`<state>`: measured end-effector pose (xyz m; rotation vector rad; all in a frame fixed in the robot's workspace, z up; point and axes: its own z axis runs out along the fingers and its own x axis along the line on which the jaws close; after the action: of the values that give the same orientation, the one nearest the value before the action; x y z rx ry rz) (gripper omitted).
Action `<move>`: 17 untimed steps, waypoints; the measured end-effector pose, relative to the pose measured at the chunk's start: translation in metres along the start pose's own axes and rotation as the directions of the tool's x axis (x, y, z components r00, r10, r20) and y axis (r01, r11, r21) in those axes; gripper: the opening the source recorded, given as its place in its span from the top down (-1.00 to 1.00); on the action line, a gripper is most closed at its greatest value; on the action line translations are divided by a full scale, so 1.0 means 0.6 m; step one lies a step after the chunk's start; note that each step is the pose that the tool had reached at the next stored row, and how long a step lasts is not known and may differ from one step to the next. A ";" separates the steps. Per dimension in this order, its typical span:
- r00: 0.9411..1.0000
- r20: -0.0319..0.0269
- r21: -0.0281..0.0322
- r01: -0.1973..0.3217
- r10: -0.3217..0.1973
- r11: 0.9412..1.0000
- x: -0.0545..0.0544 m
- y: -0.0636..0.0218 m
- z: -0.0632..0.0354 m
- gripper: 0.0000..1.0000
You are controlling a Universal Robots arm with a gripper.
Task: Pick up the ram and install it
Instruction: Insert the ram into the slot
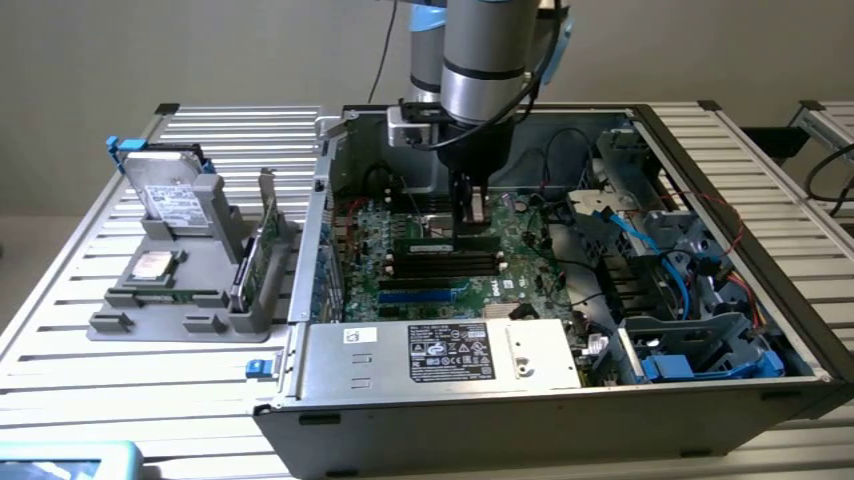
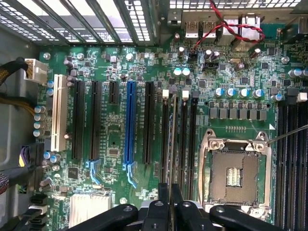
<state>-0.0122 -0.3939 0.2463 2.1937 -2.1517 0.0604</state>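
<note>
gripper jaws closed on top edge of the ram. stick held edge-down, parallel to black memory slots inside the pc case, likely so contacts meet a slot squarely. seating: cannot tell.

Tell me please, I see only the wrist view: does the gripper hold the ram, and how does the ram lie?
Observer: Yes. In the exterior view the gripper holds the ram level, over the black slots.
Operator: What stands outside the case?
Observer: A grey holder on the table, at the exterior view's left of the case.
Operator: What is in this holder?
Observer: A silver drive stands upright at its far end.
</note>
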 end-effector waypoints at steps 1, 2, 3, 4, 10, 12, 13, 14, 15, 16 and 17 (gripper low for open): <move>1.000 0.000 0.000 0.000 0.000 1.000 0.000 0.000 0.001 0.73; 1.000 0.000 -0.001 0.000 0.000 1.000 0.000 0.000 0.002 0.73; 1.000 0.000 -0.001 0.000 0.000 1.000 0.000 0.000 0.003 0.73; 1.000 0.000 -0.001 0.000 0.000 1.000 0.001 0.000 0.003 0.73; 1.000 -0.002 -0.001 0.000 0.000 1.000 0.006 -0.002 0.005 0.73; 1.000 -0.004 -0.001 0.000 0.000 1.000 0.006 -0.002 0.007 0.73; 1.000 -0.005 -0.001 0.000 0.000 1.000 0.006 -0.002 0.008 0.73; 1.000 -0.006 -0.001 0.000 0.000 1.000 0.006 -0.002 0.009 0.73; 1.000 -0.007 -0.001 0.000 0.000 1.000 0.006 -0.002 0.011 0.73; 1.000 -0.008 -0.001 0.000 0.000 1.000 0.006 -0.002 0.012 0.73; 1.000 -0.009 -0.001 0.000 0.000 1.000 0.006 -0.002 0.013 0.73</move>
<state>-0.0111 -0.3979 0.2387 2.1883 -2.1463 0.0693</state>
